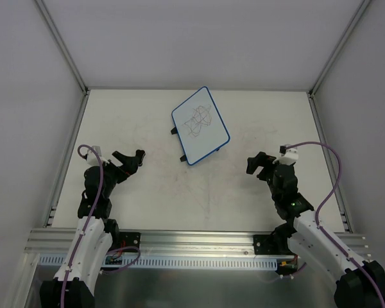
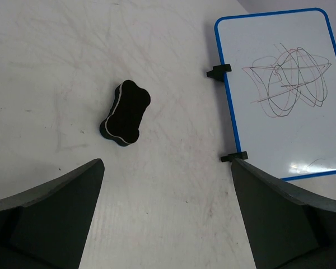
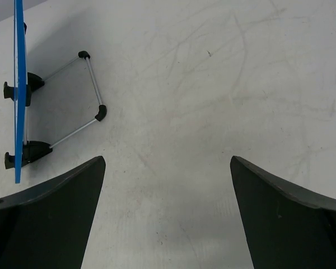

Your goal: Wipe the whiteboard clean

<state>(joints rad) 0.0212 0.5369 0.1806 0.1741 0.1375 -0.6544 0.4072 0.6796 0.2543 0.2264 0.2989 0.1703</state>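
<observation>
Whiteboard: mid-table toward the far side, turned askew; dark scribbles on its face; wire stand behind it
Eraser: black; on the table, left of the board, apart
Left gripper: fingers wide; empty
Right gripper: fingers wide; empty

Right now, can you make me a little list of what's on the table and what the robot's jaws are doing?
whiteboard: blue rim, propped on a wire stand, dark scribbles not yet wiped
eraser: black, lying on the table, beside the whiteboard, not touching it
left jaws: wide open, empty, eraser just ahead
right jaws: wide open, empty
</observation>
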